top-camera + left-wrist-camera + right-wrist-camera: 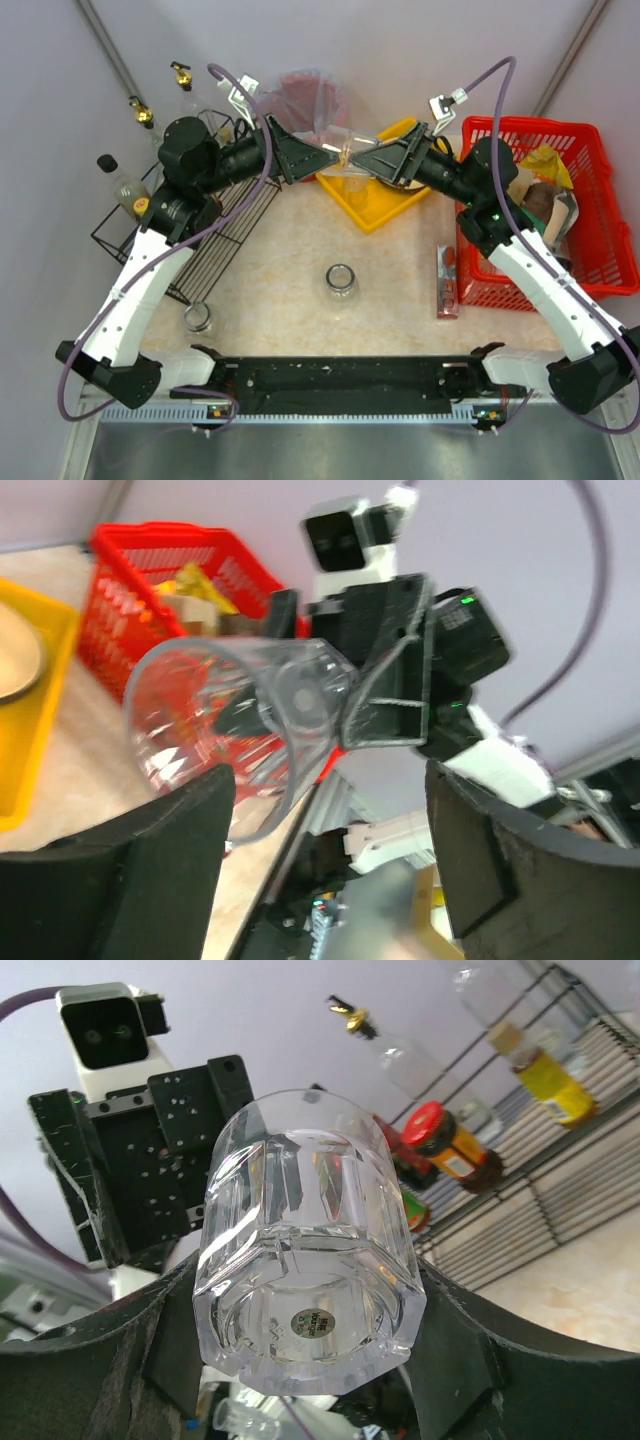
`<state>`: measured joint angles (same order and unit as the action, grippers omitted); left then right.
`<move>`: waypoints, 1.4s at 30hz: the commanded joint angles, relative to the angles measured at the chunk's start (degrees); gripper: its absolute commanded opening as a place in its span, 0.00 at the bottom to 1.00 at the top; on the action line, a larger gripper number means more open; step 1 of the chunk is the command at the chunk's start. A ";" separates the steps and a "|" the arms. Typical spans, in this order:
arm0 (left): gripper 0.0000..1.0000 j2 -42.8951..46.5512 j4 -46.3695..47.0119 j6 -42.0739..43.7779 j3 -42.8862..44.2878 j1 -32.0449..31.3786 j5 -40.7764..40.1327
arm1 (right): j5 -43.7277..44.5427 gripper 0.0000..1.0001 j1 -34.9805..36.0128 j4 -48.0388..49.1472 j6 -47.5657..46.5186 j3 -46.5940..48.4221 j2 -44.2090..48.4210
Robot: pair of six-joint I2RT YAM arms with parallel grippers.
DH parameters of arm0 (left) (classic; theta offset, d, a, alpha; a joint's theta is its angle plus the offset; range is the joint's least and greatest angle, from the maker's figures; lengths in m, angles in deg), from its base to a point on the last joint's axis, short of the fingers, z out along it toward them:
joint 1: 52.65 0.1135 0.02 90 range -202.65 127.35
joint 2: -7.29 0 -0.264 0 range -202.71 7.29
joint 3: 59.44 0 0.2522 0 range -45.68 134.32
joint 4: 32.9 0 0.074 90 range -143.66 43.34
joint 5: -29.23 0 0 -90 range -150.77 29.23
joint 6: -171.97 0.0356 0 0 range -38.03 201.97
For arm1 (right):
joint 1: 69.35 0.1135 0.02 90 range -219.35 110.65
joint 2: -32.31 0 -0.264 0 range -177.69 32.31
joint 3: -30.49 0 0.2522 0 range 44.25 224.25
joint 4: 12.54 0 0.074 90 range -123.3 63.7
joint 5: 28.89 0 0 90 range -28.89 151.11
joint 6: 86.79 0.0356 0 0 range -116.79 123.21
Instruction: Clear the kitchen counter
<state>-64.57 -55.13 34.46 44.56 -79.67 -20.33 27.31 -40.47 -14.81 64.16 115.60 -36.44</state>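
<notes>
Beige and cream, the kitchen counter [280, 270] is the biggest thing here, a flat top with a black rail along its near edge. On its right side stands a red basket [612, 190] with bags inside. On its left side stands a black wire rack [228, 232], with bottles [125, 190] on it and beside it. At the back, in the middle, lies a yellow tray [385, 215], turned like a diamond, with a round dish [15, 665] in it.

Both arms reach in from the sides and meet above the tray. The right gripper [305, 1350] presses its two fingers on the sides of a clear glass [305, 1250], so it grips the glass. The glass lies on its side in the air, with its thick bottom toward the right arm. The left gripper [328, 820] faces the mouth of the glass. Its jaws stand wide apart and hold nothing.

A glass jar [341, 287] stands alone in the middle of the counter. A long red packet [447, 282] lies just beside the basket. A smaller jar [198, 318] stands at the near corner of the rack.
</notes>
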 commanded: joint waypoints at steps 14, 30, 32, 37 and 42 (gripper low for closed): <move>0.98 10.77 -25.01 28.96 -11.48 0.92 -46.24 | 37.65 0.15 0.47 -41.01 -43.61 18.46 -17.81; 0.98 9.36 -25.63 30.98 -12.28 1.10 -50.46 | 49.36 0.10 -0.67 -42.16 -53.74 27.79 -39.52; 0.98 9.36 -25.19 31.25 -12.54 1.19 -50.46 | 49.36 0.10 -0.93 -42.25 -54.09 27.96 -40.84; 0.98 8.22 -25.28 31.68 -12.19 1.45 -50.03 | 49.01 0.10 -1.81 -42.86 -53.22 29.10 -44.01; 0.98 7.17 -25.28 31.77 -11.66 1.71 -48.80 | 48.04 0.10 -2.34 -45.58 -52.43 31.74 -46.73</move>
<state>-56.76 -81.65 65.44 32.51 -78.32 -69.39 75.03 -42.24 -59.88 10.92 143.84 -80.00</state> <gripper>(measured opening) 0.983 0.654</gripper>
